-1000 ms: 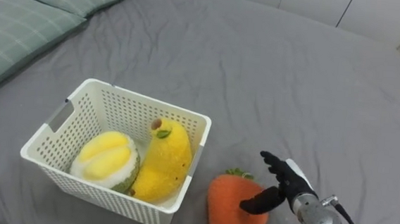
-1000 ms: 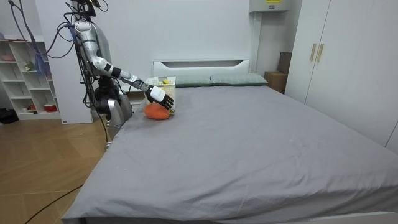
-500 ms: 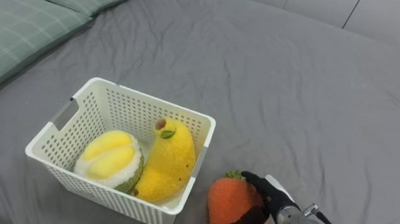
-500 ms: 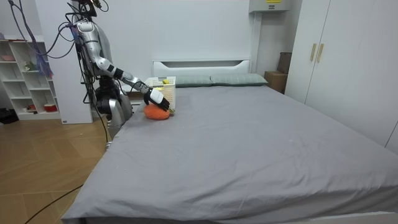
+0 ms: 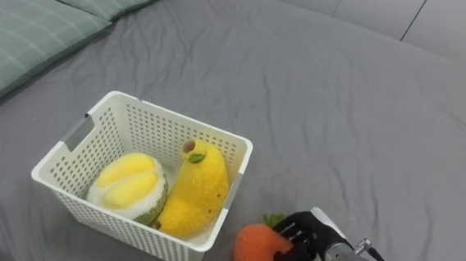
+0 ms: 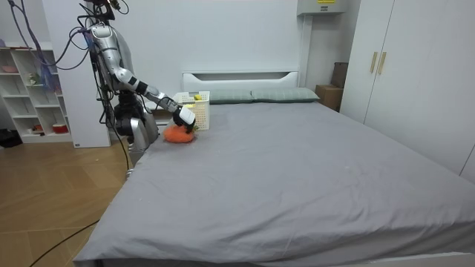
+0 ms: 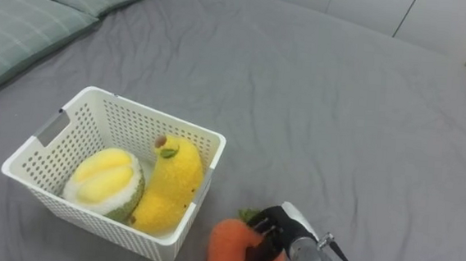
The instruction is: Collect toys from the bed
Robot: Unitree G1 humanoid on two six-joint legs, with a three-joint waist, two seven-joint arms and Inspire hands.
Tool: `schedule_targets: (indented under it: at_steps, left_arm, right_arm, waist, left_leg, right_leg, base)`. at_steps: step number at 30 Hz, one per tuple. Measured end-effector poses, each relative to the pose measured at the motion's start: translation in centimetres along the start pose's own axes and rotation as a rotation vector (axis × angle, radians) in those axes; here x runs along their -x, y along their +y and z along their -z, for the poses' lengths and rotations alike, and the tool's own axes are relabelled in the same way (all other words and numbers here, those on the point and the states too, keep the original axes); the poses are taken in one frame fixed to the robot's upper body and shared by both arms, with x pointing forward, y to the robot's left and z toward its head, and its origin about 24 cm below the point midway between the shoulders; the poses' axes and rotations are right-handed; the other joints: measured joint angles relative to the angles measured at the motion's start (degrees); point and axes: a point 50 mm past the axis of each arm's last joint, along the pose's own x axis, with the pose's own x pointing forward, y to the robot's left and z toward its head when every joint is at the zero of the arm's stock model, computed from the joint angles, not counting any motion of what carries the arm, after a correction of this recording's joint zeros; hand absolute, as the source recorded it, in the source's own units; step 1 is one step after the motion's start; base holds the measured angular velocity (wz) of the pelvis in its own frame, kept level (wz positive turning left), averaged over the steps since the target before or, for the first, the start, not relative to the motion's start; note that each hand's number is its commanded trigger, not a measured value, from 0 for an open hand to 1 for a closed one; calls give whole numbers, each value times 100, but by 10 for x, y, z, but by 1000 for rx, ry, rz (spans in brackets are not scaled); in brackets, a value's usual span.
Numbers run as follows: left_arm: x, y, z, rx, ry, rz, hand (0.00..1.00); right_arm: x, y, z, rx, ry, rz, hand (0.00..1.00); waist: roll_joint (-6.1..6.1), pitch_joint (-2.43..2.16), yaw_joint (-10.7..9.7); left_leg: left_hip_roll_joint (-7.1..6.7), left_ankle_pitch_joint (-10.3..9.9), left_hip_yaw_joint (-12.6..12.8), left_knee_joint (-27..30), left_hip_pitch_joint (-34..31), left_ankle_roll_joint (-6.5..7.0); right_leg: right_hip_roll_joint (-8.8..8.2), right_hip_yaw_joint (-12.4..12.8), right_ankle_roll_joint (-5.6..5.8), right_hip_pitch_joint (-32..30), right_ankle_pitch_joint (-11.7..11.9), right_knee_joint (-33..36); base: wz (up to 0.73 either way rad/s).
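Looking down in the left eye view, the right robot hand (image 5: 298,239) is closing round the orange carrot toy (image 5: 254,254), which lies on the bed (image 5: 349,114) just right of the white basket (image 5: 170,123), so I'd guess a short hop leftward over the rim. Right eye view shows free room behind the two yellow toys (image 7: 168,185). Room view: all this sits near the bed's edge, so mind a drop.
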Motion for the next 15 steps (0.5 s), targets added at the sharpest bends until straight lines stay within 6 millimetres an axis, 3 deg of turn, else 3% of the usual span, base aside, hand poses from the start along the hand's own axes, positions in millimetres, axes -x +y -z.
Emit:
schedule_targets:
  at_steps: [15]
  left_arm:
    - [1, -2, -4, -16, -16, 5, 0]
  right_arm:
    - [0, 1, 3, -19, 15, 12, 100]
  waist:
    - [15, 9, -56]
  left_leg:
    - [-32, -25, -123, 91, -51, 11]
  right_leg:
    - [-25, -138, 1, 36, 2, 23]
  base:
    - [4]
